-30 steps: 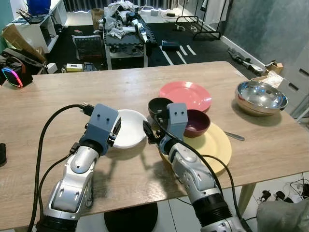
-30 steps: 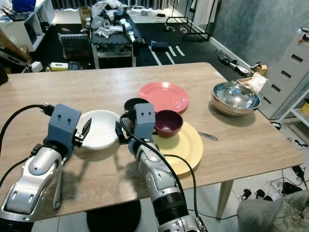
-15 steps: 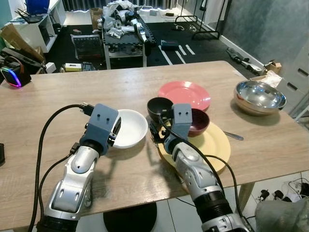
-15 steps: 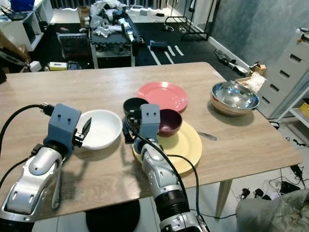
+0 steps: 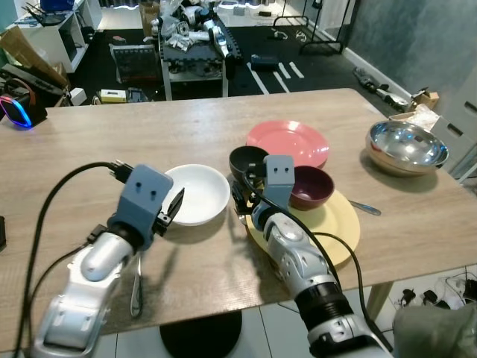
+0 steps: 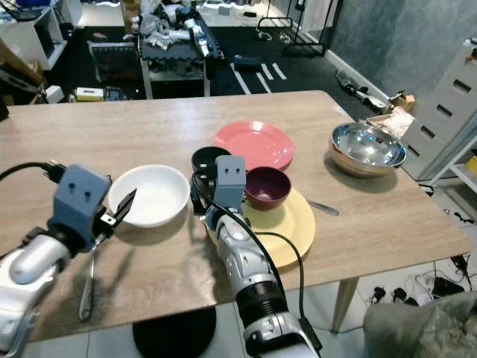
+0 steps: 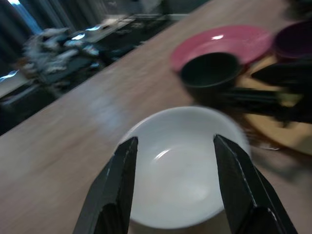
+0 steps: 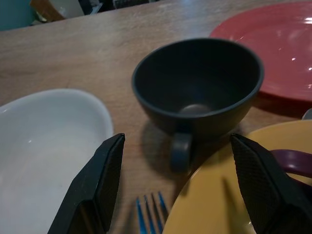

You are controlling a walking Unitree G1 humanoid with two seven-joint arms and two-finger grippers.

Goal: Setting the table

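Note:
A white bowl [image 5: 197, 193] sits on the wooden table [image 5: 89, 156], left of a black cup [image 5: 246, 159]. Behind the cup lies a pink plate [image 5: 288, 142]. A purple bowl [image 5: 312, 186] stands on a yellow plate [image 5: 337, 230]. My left gripper [image 5: 172, 206] is open at the white bowl's [image 7: 173, 165] near-left rim, fingers [image 7: 124, 170] apart above it. My right gripper [image 5: 239, 200] is open, low between the white bowl and the yellow plate, pointing at the black cup [image 8: 197, 83]. Blue fork tines [image 8: 148, 213] lie on the table just below it.
A steel bowl [image 5: 406, 147] stands at the far right of the table. One utensil [image 5: 136, 287] lies near the front edge under my left arm, another [image 5: 366, 208] right of the yellow plate. Beyond the table are a cluttered cart [image 5: 190, 45] and shelves.
My right gripper has moved slightly right, away from the white bowl's rim, still near the black cup. My left arm has drawn back toward the front edge, uncovering the utensil. The camera shifted slightly.

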